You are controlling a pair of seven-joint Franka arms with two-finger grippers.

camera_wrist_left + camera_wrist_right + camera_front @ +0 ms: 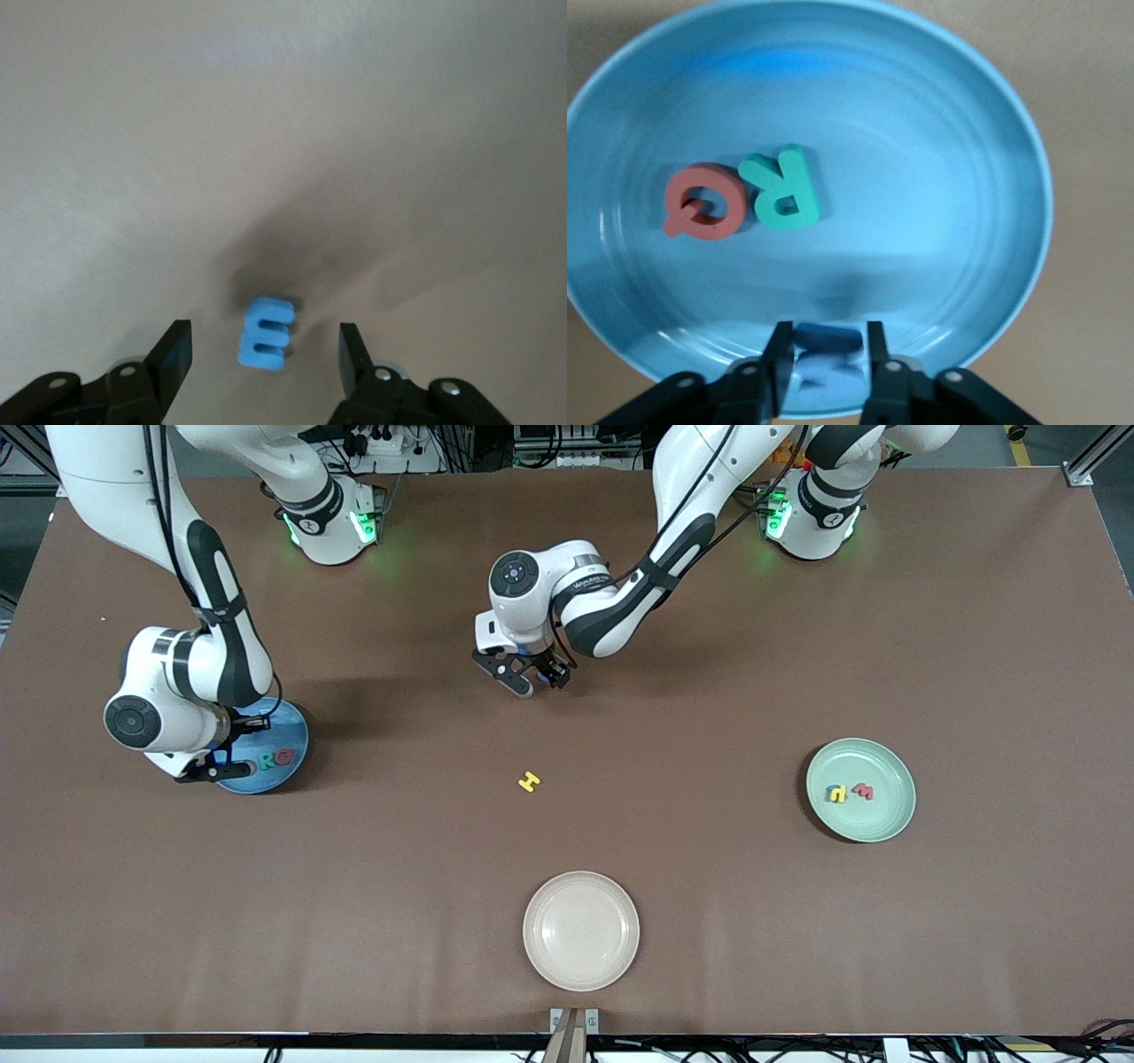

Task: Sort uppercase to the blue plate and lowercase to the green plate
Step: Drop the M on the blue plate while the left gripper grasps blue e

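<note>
while the right gripper [824, 354] hangs over the blue plate [957, 133], fingers narrowly flanking what looks like a blue letter [826, 341], red q [702, 202] and teal r [782, 188] lie inside. the left gripper [266, 354], fingers wide, straddles a blue m [266, 332]. yellow h [529, 781] sits at nine o'clock from the green plate [886, 824].

White arms, black joint bands, black cables, green-lit bases

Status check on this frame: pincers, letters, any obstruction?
Left pincer open, astride blue m on bare table. Right pincer over blue plate, blue letter between fingers; Q, R plated. Nothing obstructing.
</note>
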